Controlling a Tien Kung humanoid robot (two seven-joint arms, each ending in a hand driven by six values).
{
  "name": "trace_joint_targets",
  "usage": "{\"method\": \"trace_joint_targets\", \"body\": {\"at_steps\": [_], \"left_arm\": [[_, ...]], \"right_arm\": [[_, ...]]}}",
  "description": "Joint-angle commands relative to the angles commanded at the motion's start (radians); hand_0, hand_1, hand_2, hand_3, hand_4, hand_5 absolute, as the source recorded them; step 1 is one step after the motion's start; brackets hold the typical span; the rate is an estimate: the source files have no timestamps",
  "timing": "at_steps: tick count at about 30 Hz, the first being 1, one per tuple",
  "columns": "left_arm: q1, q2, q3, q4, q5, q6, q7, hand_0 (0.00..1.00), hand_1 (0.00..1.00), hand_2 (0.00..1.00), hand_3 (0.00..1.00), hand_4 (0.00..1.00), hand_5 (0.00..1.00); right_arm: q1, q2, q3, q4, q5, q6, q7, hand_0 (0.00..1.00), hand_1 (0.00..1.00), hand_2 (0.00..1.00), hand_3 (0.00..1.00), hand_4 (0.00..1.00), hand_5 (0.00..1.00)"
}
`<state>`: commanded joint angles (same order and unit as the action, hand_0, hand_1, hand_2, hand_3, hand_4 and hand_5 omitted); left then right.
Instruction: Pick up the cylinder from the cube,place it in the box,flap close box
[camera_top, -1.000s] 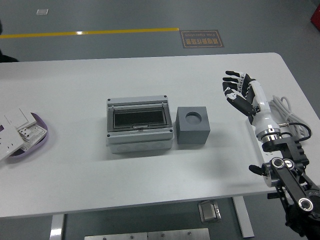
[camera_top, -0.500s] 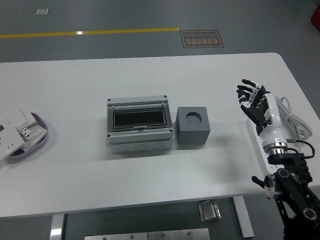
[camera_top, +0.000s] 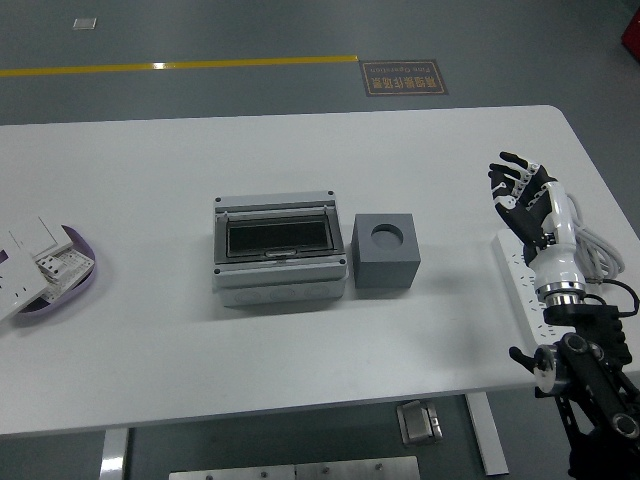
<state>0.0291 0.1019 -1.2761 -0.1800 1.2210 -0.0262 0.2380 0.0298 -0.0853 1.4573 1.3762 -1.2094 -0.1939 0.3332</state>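
Observation:
A grey cube (camera_top: 386, 250) with an empty round hole (camera_top: 384, 236) in its top stands at the table's middle. To its left, touching or nearly touching it, sits a light grey box (camera_top: 280, 252) with a dark see-through lid lying shut. No cylinder shows. My right hand (camera_top: 522, 193) hovers near the table's right edge, well right of the cube, fingers spread and empty. My left arm is out of view.
A white power strip (camera_top: 522, 278) with a coiled white cable (camera_top: 590, 240) lies under my right forearm. At the left edge a purple-rimmed dish (camera_top: 60, 272) holds white switch plates. The white table (camera_top: 300, 150) ends near my right hand.
My right hand has moved right and slightly toward me, away from the cube, staying open. The box and cube have not moved.

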Motion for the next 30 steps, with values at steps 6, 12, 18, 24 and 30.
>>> {"method": "trace_joint_targets", "body": {"at_steps": [6, 12, 18, 24, 30], "left_arm": [[-0.013, 0.000, 0.006, 0.000, 0.010, -0.005, -0.009, 0.605, 0.583, 0.559, 0.599, 0.668, 0.272], [-0.015, -0.003, 0.027, 0.000, 0.003, -0.005, -0.009, 0.605, 0.583, 0.559, 0.599, 0.669, 0.273], [-0.023, 0.002, 0.042, 0.000, -0.001, -0.004, -0.010, 0.605, 0.583, 0.559, 0.598, 0.668, 0.274], [-0.022, -0.006, 0.056, 0.000, -0.010, -0.004, -0.012, 0.605, 0.583, 0.559, 0.598, 0.667, 0.271], [-0.010, -0.020, 0.057, 0.000, -0.013, 0.000, -0.005, 0.604, 0.583, 0.558, 0.598, 0.668, 0.271]], "right_arm": [[0.003, -0.009, 0.014, 0.012, 0.002, -0.015, 0.014, 0.760, 0.672, 0.636, 0.675, 0.711, 0.256], [0.019, -0.024, 0.002, 0.012, 0.013, -0.008, 0.029, 0.758, 0.666, 0.639, 0.669, 0.706, 0.245], [0.022, -0.023, -0.013, 0.019, 0.032, -0.008, 0.044, 0.757, 0.668, 0.637, 0.665, 0.698, 0.233], [0.018, -0.051, -0.026, 0.011, 0.047, 0.007, 0.042, 0.757, 0.669, 0.634, 0.663, 0.700, 0.240], [0.021, -0.042, -0.004, 0.017, 0.038, 0.013, 0.045, 0.758, 0.665, 0.632, 0.660, 0.694, 0.242]]}}
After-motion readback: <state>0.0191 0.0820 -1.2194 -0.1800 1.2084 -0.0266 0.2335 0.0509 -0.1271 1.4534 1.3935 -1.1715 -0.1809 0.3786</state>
